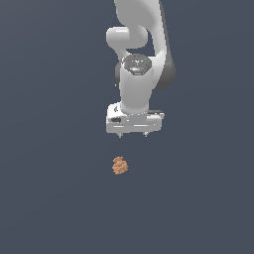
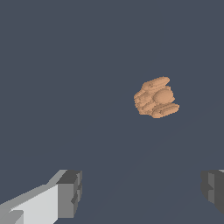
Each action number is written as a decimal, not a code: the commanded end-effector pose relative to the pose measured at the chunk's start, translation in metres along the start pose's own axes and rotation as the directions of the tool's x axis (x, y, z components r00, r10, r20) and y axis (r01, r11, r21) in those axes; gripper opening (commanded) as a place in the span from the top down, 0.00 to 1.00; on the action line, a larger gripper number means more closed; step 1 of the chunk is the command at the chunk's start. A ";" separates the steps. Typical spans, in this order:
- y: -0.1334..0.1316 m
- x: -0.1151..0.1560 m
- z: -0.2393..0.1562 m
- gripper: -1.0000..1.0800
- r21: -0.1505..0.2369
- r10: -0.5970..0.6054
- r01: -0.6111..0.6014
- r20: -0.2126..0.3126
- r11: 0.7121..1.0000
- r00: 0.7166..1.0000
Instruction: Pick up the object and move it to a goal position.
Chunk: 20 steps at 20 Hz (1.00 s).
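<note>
Your worktop [image 1: 44, 198] is a flat, uniform dark grey-blue surface that fills both views, with no markings or edges on it.

Your arm [image 1: 141, 54] is white with grey joint sections. It enters from the top of the exterior view and hangs straight down, its wrist pointing at the worktop. The flat white hand block sits level at its lower end.

Your gripper [image 1: 133, 134] is held above the worktop, clear of the surface. Its fingers [image 2: 70, 192] are spread wide apart. In the wrist view one dark grey pad shows on a white finger body, and the other pad shows at the opposite edge of the picture, with bare worktop between them. Nothing is held between them. In the exterior view only two short dark tips show under the hand block.

The clump [image 1: 119, 165] is small, orange-brown and lumpy, made of rounded bumps packed together. It rests on the worktop on its own, much smaller than the gripper. In the exterior view it lies below the gripper and a little toward that view's left of the gripper's centre, nearer the camera. The fingers are well apart from it; in the wrist view [image 2: 156, 97] it sits beyond the gap between the fingers, not inside it.
</note>
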<state>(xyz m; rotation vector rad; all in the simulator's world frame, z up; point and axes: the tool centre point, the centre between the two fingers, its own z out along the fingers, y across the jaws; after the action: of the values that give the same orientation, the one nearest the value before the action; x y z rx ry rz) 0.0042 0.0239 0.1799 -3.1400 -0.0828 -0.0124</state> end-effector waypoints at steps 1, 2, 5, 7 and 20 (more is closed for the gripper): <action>0.001 0.001 0.001 0.04 0.000 0.012 -0.012 0.001 1.000 1.000; 0.001 0.001 0.001 0.04 0.001 0.021 -0.021 0.001 1.000 1.000; 0.003 0.004 0.003 0.04 0.002 0.056 -0.056 0.001 0.998 0.998; 0.004 0.006 0.005 0.04 0.003 0.087 -0.087 0.002 0.996 0.996; 0.020 0.027 0.024 0.04 0.007 0.409 -0.409 0.010 0.912 0.912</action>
<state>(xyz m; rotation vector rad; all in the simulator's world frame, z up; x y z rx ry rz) 0.0290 0.0071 0.1592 -3.0907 0.5020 -0.0001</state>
